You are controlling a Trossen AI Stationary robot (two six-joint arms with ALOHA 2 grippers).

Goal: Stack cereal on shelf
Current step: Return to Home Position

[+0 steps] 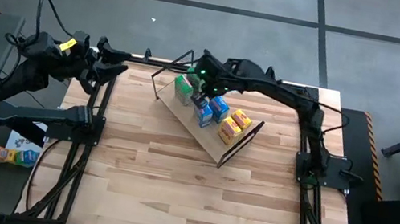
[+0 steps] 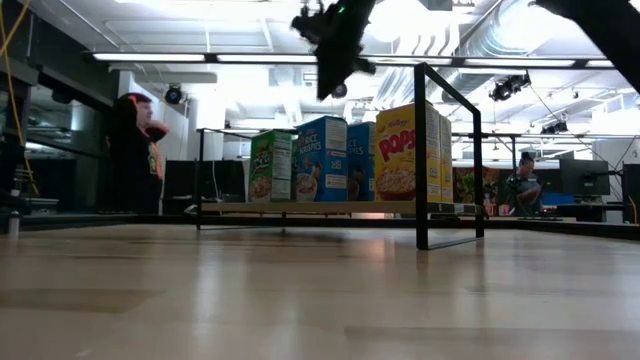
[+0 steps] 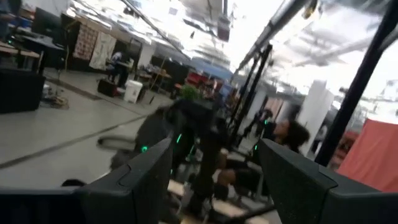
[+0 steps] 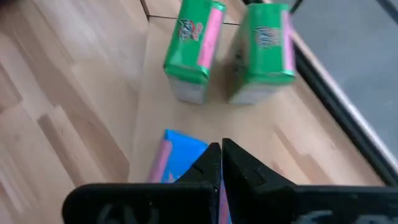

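The shelf [image 1: 182,121] is a light-wood board on a black wire frame, set at a slant mid-table. Standing upright on it in a row are two green cereal boxes [image 4: 193,50], two blue ones [image 1: 211,111] and two yellow-orange ones [image 1: 235,126]. In the low view the green box [image 2: 272,165], the blue boxes [image 2: 322,160] and the yellow box [image 2: 405,150] rest on their bottom ends. My right gripper [image 4: 221,158] is shut and hovers above a blue box [image 4: 180,152], clear of it [image 2: 335,55]. My left gripper [image 3: 217,180] is open, moving high above the far left corner [image 1: 114,65].
The wire frame's black uprights [image 2: 420,160] rise around the board. Bare striped tabletop [image 1: 193,200] lies on the near side of the shelf. More small boxes [image 1: 5,154] sit off the table at the left. People stand in the room behind [image 2: 135,150].
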